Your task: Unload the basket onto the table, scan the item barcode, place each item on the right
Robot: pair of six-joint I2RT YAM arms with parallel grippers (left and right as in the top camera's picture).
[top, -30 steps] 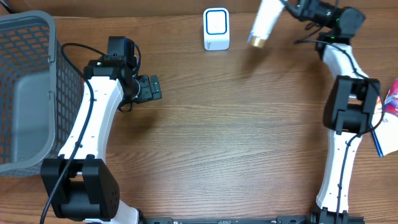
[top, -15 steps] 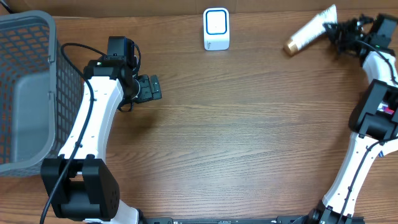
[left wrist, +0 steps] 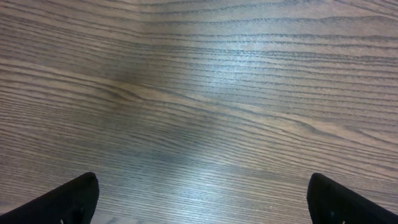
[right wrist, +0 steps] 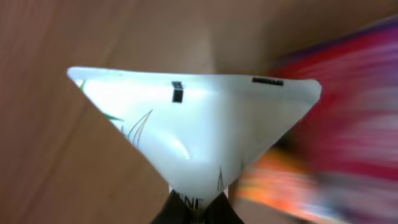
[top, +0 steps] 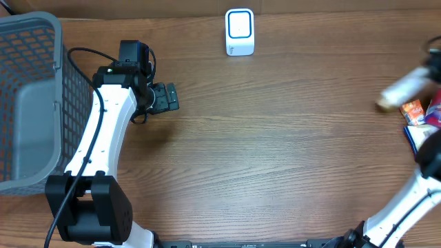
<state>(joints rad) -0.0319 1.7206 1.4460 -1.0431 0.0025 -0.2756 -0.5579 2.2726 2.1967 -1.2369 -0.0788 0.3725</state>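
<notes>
Holding the white tube (top: 402,90) by its flat crimped end, our right hand (right wrist: 194,210) is pinched tight on it at the far right edge of the table (top: 275,158). The tube is blurred in the overhead view. Its long axis slants, with the darker cap end pointing toward the table's middle.

The scanner (top: 239,32) stands well apart from the tube, at the back edge and off to its left. We judge the next move must be to let go of the tube here, at the far right edge.

Our left hand (top: 165,98) is spread wide and empty over bare wood. It is nearer the scanner than the right hand.

We count one tube, one scanner and one basket (top: 27,103). A few bright packets (top: 415,112) lie just beside the tube, too cropped to count.
</notes>
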